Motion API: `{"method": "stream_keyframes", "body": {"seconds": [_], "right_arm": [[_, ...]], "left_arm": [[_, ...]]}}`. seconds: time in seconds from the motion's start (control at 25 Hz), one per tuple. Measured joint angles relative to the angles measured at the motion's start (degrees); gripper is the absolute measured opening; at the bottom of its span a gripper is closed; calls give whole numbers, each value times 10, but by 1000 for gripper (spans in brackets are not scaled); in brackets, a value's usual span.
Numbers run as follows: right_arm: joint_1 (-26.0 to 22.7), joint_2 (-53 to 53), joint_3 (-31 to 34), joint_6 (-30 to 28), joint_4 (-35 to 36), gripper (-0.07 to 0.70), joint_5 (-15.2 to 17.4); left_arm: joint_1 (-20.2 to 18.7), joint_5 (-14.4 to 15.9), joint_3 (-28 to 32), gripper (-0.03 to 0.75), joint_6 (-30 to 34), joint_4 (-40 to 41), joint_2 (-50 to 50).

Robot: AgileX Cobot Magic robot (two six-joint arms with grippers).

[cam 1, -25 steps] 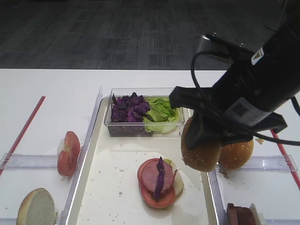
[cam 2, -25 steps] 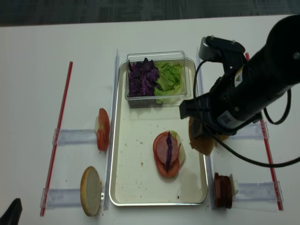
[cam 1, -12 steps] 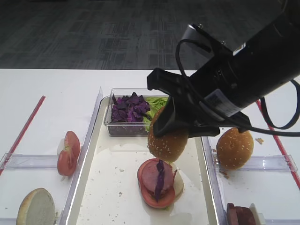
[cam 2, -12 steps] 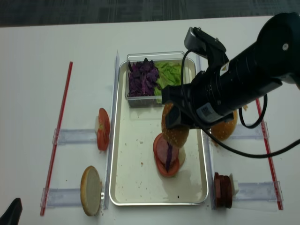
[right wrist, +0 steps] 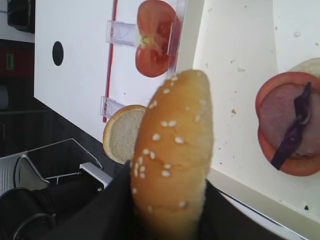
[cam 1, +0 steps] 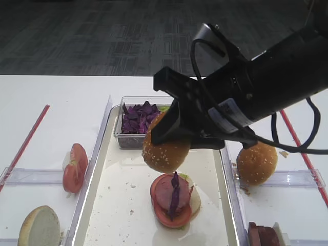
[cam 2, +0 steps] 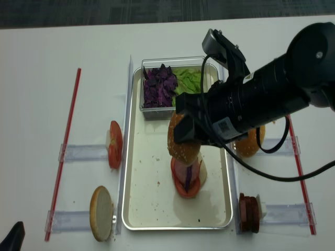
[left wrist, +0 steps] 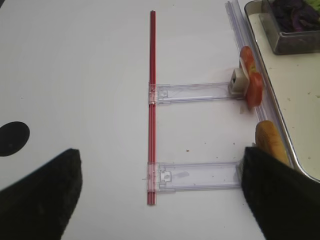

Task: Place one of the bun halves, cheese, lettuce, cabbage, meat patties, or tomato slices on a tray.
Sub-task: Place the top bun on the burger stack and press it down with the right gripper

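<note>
My right gripper (cam 1: 177, 134) is shut on a golden sesame bun half (cam 1: 166, 149), held on edge in the air over the cream tray (cam 1: 120, 205). The bun hangs just above and left of a stack on the tray: tomato slice (cam 1: 163, 216), meat patty (cam 1: 165, 192) and a purple cabbage strip (cam 1: 175, 196). In the right wrist view the bun (right wrist: 172, 150) fills the space between the black fingers (right wrist: 125, 205), with the stack (right wrist: 290, 132) to its right. My left gripper (left wrist: 160, 200) is open over the bare white table, left of the tray.
A clear box at the tray's far end holds cabbage (cam 2: 159, 86) and lettuce (cam 2: 191, 81). Another sesame bun (cam 1: 256, 163) and meat slices (cam 1: 264, 236) rest on holders on the right. Tomato slices (cam 1: 74, 166) and a cut-face bun half (cam 1: 40, 225) rest on the left. Red strips (left wrist: 151, 100) flank the table.
The right gripper has carried the bun leftwards, from beside the tray's right rim to over the tray above the stack. The left gripper has stayed still.
</note>
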Motion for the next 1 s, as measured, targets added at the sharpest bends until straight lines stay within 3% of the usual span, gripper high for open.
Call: {"method": "stream_keyframes", "body": {"seconds": [0.24, 1.0], "right_arm": [[0, 2, 0, -11, 11, 248, -12], [-12, 80, 0, -82, 58, 248, -1]], "left_arm": [[0, 0, 0, 597, 0, 0, 0], [0, 0, 0, 597, 0, 0, 0]]}}
